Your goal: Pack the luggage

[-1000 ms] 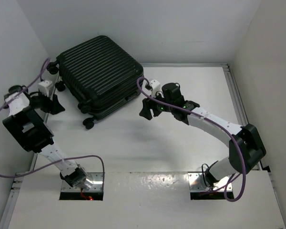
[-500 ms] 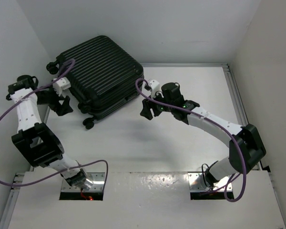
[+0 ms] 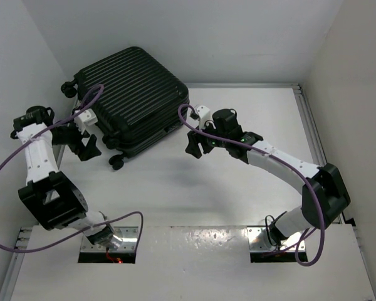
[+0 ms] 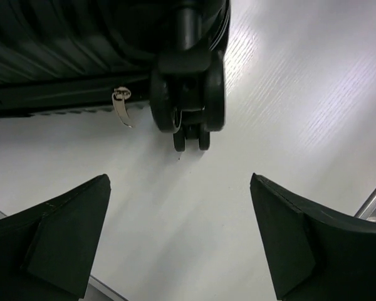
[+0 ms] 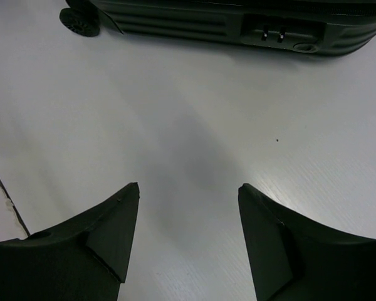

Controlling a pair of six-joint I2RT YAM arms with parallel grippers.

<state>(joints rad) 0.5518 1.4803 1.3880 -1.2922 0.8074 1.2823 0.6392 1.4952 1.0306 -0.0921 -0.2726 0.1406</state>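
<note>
Since the luggage (image 3: 135, 100) lies shut and flat on its side in the far left corner of the table, ribbed black shell upward and its wheels turned toward the near left, I judge that packing has to start with getting it open, and both arms seem posed for that. The right arm (image 3: 282, 166) reaches in a long curve from its base toward the case's right-hand side, where a small lock panel (image 5: 272, 34) sits in the rim. The left arm (image 3: 41, 163) is folded up tight along the left wall so that its wrist looks at the near corner of the case. The left gripper (image 4: 178, 185) has its fingers spread very wide with nothing between them but bare tabletop, and it hangs near the case without touching it. The right gripper (image 5: 188, 188) is parted somewhat less and also has hold of nothing, a little way off from the rim. Just ahead of the left fingers stands a twin caster wheel (image 4: 188, 94), and beside it a small metal zip pull (image 4: 120, 106) dangles from the seam, which looks to me the likely target. White walls (image 3: 207, 37) close in on three sides, and the table (image 3: 225, 194) is smooth, white and faintly glossy, so the case may slide if pushed
</note>
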